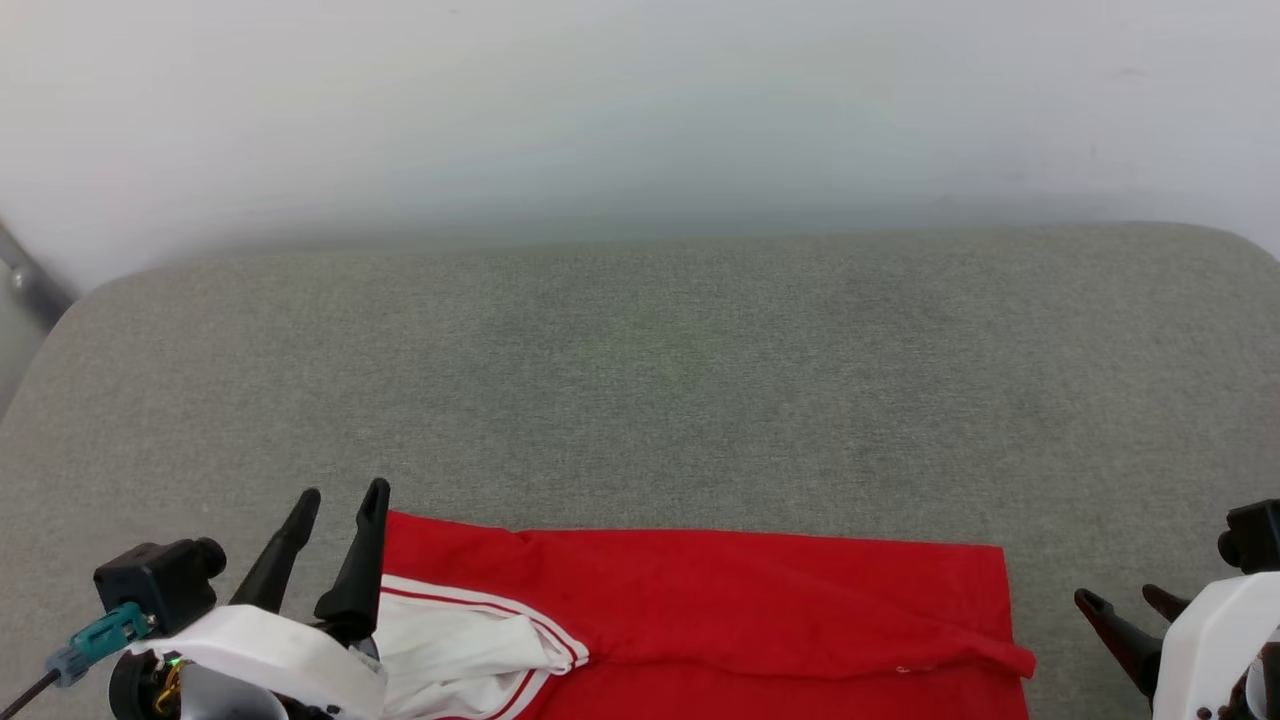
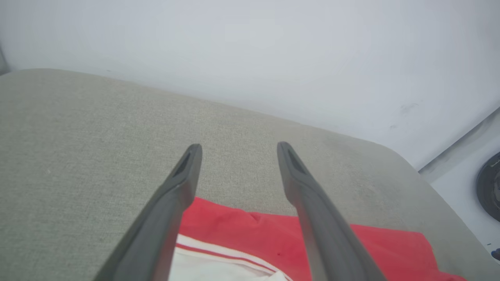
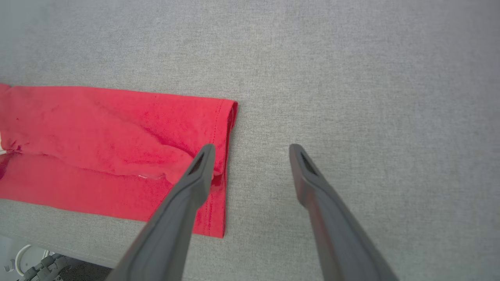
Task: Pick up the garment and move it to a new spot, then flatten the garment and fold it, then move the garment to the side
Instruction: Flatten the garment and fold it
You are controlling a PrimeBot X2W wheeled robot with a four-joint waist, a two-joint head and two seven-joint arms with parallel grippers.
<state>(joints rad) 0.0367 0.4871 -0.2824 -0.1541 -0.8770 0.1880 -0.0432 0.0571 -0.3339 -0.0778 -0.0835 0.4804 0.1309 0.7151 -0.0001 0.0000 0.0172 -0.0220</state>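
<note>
Surface: a grey padded top (image 1: 640, 380) with a coarse woven texture and rounded far corners; a plain pale wall (image 1: 640, 100) stands at its 12 o'clock side.
Garment: the garment (image 1: 700, 610) is thin, soft red cloth laid flat as a long folded band, straight along its far edge and lightly creased along a fold ridge.
Sleeve: a crumpled white sleeve (image 1: 450, 640) edged with red-and-white striped trim (image 1: 480, 600) lies on the band's 9 o'clock end.
Garment's place: at 6 o'clock on the surface in the head view, against the near edge.
Left gripper: the left gripper (image 1: 344, 490) has its dark tapered fingers spread, with nothing between them.
Garment to left gripper: the red corner lies just at its 3 o'clock, under the inner finger; they do not touch.
Right gripper: the right gripper (image 1: 1120, 596) is spread wide and holds nothing.
Garment to right gripper: the stitched hem end lies at its 9 o'clock; in the right wrist view one finger crosses over that hem (image 3: 218, 156), while the other is over bare grey weave.
</note>
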